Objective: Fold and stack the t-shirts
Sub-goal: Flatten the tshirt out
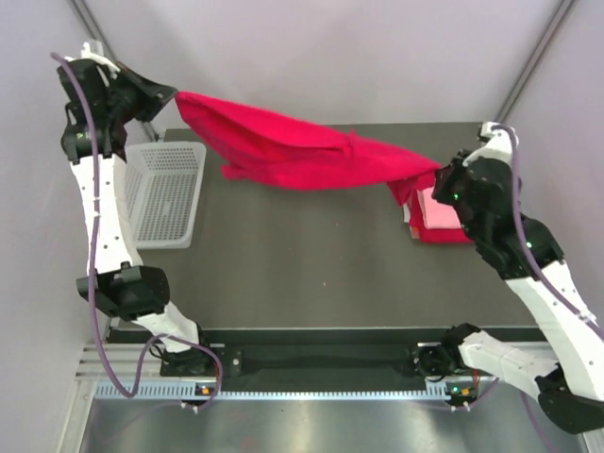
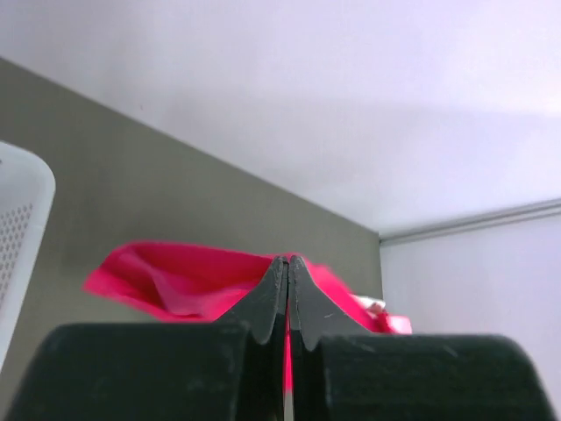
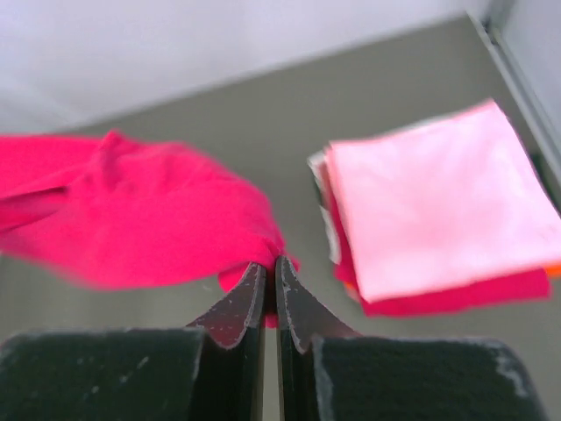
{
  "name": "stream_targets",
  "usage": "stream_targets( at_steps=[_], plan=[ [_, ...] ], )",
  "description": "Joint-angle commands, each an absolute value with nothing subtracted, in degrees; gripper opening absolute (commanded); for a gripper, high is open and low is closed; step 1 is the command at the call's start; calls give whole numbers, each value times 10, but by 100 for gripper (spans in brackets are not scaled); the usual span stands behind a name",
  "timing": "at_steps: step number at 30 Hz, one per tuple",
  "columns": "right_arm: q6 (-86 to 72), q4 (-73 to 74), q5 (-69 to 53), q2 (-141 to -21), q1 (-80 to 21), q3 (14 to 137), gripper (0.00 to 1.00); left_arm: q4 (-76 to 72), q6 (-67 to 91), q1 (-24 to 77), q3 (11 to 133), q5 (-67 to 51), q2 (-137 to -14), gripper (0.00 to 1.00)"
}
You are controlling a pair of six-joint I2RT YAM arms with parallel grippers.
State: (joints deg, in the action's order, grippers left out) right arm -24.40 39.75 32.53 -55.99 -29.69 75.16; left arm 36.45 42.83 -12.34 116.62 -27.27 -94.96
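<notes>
A crimson-magenta t-shirt [image 1: 293, 146] hangs stretched in the air between my two grippers, above the dark table. My left gripper [image 1: 173, 94] is shut on its left end at the far left, above the basket; the wrist view shows cloth pinched between the jaws [image 2: 287, 263]. My right gripper [image 1: 437, 176] is shut on its right end [image 3: 271, 261]. Under and beside the right gripper lies a folded stack [image 1: 439, 219] with a light pink shirt [image 3: 438, 210] on top and red and orange layers [image 3: 456, 296] beneath.
A white perforated plastic basket [image 1: 168, 193] stands at the table's left edge, below the left gripper. The dark table [image 1: 302, 264] has a metal rail along its near edge. White walls enclose the back and sides.
</notes>
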Motion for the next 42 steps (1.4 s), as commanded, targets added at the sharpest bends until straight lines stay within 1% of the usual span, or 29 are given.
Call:
stream_targets(
  at_steps=[1, 2, 3, 4, 5, 6, 7, 8, 9, 11, 12, 14, 15, 16, 17, 18, 20, 21, 23, 24, 26, 28, 29, 31, 32, 34, 36, 37, 42],
  plan=[
    [-221, 384, 231, -513, -293, 736, 0, 410, 468, -138, 1189, -309, -922, 0],
    [-228, 380, 203, -500, -294, 707, 0, 409, 461, -138, 1163, -308, -912, 0],
    [-238, 368, 173, -475, -294, 632, 0, 395, 458, -138, 1139, -308, -902, 0],
    [-257, 357, 104, -462, -295, 589, 0, 384, 456, -139, 1110, -308, -874, 0],
    [-269, 345, 68, -452, -302, 544, 0, 370, 450, -139, 1047, -307, -861, 0],
    [-283, 320, 36, -432, -308, 460, 0, 360, 447, -137, 1015, -304, -848, 0],
    [-310, 309, 1, -421, -315, 421, 0, 335, 445, -138, 981, -305, -823, 0],
    [-323, 302, -13, -393, -335, 387, 0, 324, 440, -138, 919, -308, -813, 0],
    [-336, 303, -10, -376, -343, 339, 2, 316, 436, -137, 893, -312, -804, 0],
    [-359, 320, 25, -314, -356, 314, 6, 309, 418, -138, 835, -309, -778, 0],
    [-360, 341, 34, -295, -356, 309, 19, 305, 414, -137, 820, -305, -770, 0],
    [-366, 330, 29, -252, -366, 304, 60, 310, 397, -138, 794, -292, -748, 0],
    [-366, 339, 30, -250, -365, 316, 89, 312, 393, -138, 788, -288, -743, 0],
    [-359, 347, 42, -252, -365, 326, 93, 315, 389, -138, 783, -286, -734, 0],
    [-352, 354, 51, -271, -366, 337, 93, 322, 379, -139, 777, -283, -731, 0],
    [-343, 359, 58, -287, -365, 357, 86, 324, 376, -139, 774, -280, -729, 0],
    [-320, 355, 69, -342, -365, 373, 77, 326, 369, -139, 763, -277, -720, 0],
    [-313, 339, 64, -364, -366, 387, 71, 328, 367, -139, 759, -274, -717, 0],
    [-294, 322, 61, -434, -366, 402, 68, 330, 362, -139, 747, -262, -708, 0],
    [-291, 309, 69, -458, -366, 416, 63, 329, 360, -140, 743, -258, -704, 0],
    [-279, 299, 105, -522, -365, 432, 58, 328, 357, -144, 731, -254, -695, 0],
    [-263, 276, 129, -561, -365, 455, 57, 330, 352, -148, 724, -253, -692, 0],
    [-257, 267, 134, -601, -363, 465, 56, 330, 350, -151, 722, -254, -693, 0],
    [-242, 260, 156, -644, -364, 501, 56, 336, 345, -156, 720, -251, -693, 0],
    [-239, 261, 169, -685, -360, 515, 56, 337, 346, -159, 719, -247, -693, 0],
    [-232, 264, 179, -720, -349, 548, 57, 332, 349, -161, 709, -239, -689, 0],
    [-228, 263, 168, -765, -328, 570, 62, 323, 352, -160, 701, -244, -686, 0],
    [-225, 261, 163, -779, -325, 576, 62, 322, 354, -160, 697, -250, -686, 0],
    [-207, 235, 131, -863, -318, 612, 59, 318, 354, -161, 701, -244, -690, 0]
  ],
)
